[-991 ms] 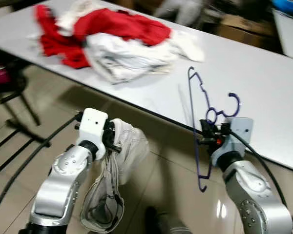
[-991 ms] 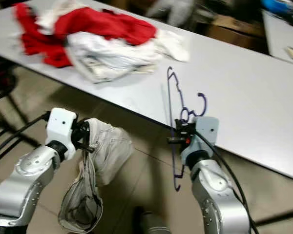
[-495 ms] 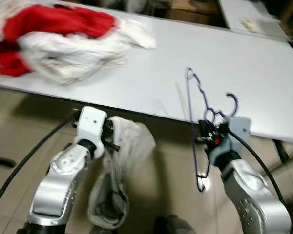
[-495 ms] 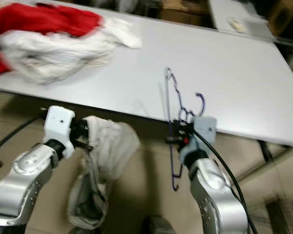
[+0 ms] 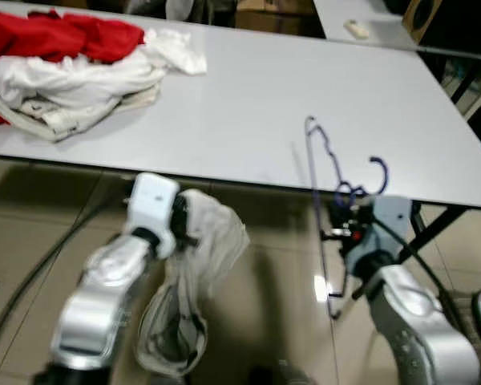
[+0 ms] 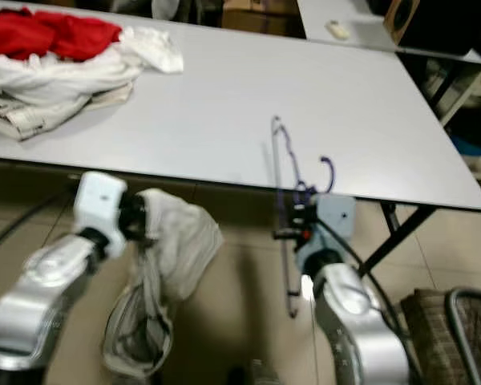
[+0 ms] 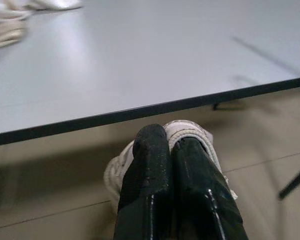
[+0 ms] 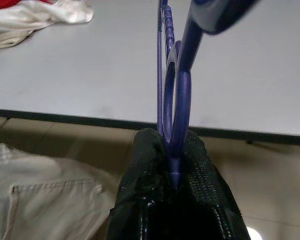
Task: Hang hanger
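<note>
Purple plastic hanger (image 5: 325, 184): clenched at its neck in the right pincer (image 5: 342, 233), turned on its side, frame standing on end, reaching above and below the fingers. Judged light, stiff, slick; neck suits gripping. Beige trousers (image 5: 188, 281): soft, limp, clamped in the left pincer (image 7: 176, 150). Grey desk (image 5: 248, 96) beyond both. The right wrist view alone shows the neck ring wedged between the fingers (image 8: 145, 170).

Glossy purple plastic hanger (image 5: 325, 172); beige cloth trousers (image 5: 194, 273); smooth matt table (image 5: 248, 96).

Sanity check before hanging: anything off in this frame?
Yes: the purple hanger in the right tool is bare, while the beige garment dangles bunched from the left tool. More clothes lie heaped on the table.
</note>
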You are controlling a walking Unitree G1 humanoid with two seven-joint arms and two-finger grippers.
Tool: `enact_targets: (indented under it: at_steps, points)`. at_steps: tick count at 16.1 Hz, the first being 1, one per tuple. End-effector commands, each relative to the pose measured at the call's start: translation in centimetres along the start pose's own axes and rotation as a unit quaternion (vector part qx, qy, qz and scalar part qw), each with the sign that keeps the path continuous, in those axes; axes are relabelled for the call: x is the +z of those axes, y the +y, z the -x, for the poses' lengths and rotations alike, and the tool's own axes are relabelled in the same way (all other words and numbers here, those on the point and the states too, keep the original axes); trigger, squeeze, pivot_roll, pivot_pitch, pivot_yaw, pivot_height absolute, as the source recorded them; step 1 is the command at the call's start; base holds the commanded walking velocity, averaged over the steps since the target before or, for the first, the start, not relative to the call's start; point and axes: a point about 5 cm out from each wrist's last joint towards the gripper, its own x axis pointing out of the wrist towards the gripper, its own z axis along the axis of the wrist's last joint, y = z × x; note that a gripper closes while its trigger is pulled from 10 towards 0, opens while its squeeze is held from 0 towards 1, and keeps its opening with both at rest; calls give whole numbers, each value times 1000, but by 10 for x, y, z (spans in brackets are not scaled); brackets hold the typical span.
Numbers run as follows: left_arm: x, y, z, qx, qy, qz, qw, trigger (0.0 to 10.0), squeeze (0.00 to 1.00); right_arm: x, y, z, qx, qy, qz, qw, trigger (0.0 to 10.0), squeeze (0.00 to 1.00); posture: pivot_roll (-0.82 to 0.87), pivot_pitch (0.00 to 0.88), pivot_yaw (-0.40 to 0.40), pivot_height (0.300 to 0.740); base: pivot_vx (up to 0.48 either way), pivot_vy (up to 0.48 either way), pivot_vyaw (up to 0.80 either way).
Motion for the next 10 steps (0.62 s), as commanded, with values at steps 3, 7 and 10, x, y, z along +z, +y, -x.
enact_targets:
  at_steps: [3, 7, 10]
  points:
    - [10, 4, 2, 9, -21, 4, 1000, 10000, 0, 1, -1, 2, -5, -3, 4, 1000, 10000, 0, 46, 109, -53, 740, 0, 0, 0]
    - [11, 3, 1, 10, -25, 1, 1000, 10000, 0, 1, -1, 1, -5, -3, 5, 1000, 10000, 0, 47, 110, -55, 740, 0, 0, 0]
    - [14, 3, 0, 7, -40, -12, 999, 10000, 0, 1, -2, 2, -7, -2, 24, 1000, 10000, 0, 45, 110, -53, 740, 0, 0, 0]
